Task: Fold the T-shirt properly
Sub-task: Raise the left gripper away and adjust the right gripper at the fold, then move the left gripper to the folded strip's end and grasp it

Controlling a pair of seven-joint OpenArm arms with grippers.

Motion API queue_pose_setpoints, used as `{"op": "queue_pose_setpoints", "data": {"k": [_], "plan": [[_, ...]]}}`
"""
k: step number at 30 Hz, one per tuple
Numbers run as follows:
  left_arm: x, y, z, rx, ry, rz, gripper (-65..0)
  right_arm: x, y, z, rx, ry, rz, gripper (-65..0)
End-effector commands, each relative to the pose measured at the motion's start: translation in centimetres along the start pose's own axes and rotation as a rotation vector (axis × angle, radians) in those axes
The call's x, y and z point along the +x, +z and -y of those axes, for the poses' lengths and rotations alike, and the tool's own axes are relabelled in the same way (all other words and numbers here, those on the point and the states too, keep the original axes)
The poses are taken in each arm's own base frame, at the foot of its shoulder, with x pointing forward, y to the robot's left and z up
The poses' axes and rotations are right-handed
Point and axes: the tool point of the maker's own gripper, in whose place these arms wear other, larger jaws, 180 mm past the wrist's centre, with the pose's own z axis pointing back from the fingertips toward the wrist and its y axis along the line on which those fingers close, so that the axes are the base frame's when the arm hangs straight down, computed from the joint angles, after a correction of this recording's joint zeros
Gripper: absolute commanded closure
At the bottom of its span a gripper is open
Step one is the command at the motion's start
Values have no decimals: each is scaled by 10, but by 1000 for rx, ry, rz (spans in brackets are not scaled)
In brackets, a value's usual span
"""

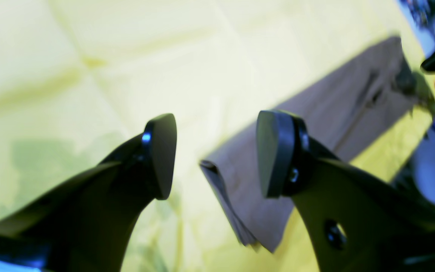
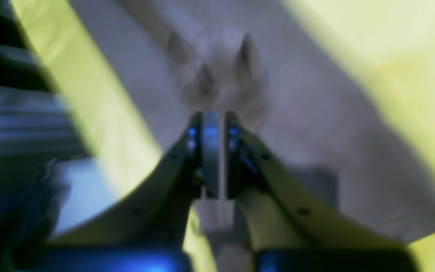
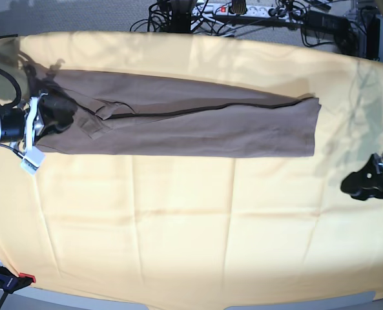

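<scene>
T-shirt (image 3: pixel 191 123): taupe-brown, folded lengthwise into a long narrow band, lying flat across the far half of the yellow cloth (image 3: pixel 178 226) that covers the counter. A dark seam line runs along the band's middle. In the base view one end sits at the left, the squared end at the right.

Right claw (image 2: pixel 217 121): jaws drawn together, tips well above the bunched fabric at the shirt's left end; blur hides whether cloth is pinched between them.

Left claw (image 1: pixel 215 151): jaws part open, holding nothing, positioned above the yellow cloth, near the shirt's squared end but apart from it.

Cables (image 3: pixel 256 13) lie beyond the far edge.
</scene>
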Motion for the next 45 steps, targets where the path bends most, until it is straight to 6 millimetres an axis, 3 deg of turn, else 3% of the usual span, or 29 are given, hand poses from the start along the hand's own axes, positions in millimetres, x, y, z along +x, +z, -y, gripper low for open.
{"op": "queue_pose_setpoints", "data": {"k": [1, 3, 6, 11, 20, 26, 32, 39, 42, 45], "plan": [[20, 16, -1, 19, -36, 54, -358, 15, 13, 18, -92, 41, 45, 0], [20, 23, -4, 34, -27, 71, -358, 19, 15, 38, -215, 68, 74, 0], [10, 25, -7, 42, -4, 67, -358, 10, 7, 54, -301, 77, 59, 0], [-5, 22, -7, 37, 21, 41, -358, -28, -14, 66, -328, -13, -33, 0], [-3, 22, -7, 36, 20, 51, -358, -64, -26, 23, -122, -149, -107, 0], [-1, 22, -7, 37, 20, 58, -358, -58, -27, -9, 55, -194, -96, 0], [-2, 22, -7, 37, 20, 57, -358, -45, -21, -14, 54, -134, -80, 0], [-3, 22, -7, 40, 19, 53, -279, -48, -18, 32, -205, -49, -79, 0], [-10, 22, -15, 83, 20, 11, -286, -47, -20, 32, -224, -42, -39, 0], [-19, 22, -23, 127, 55, -25, -287, -62, -24, 32, -246, -41, -81, 0]]}}
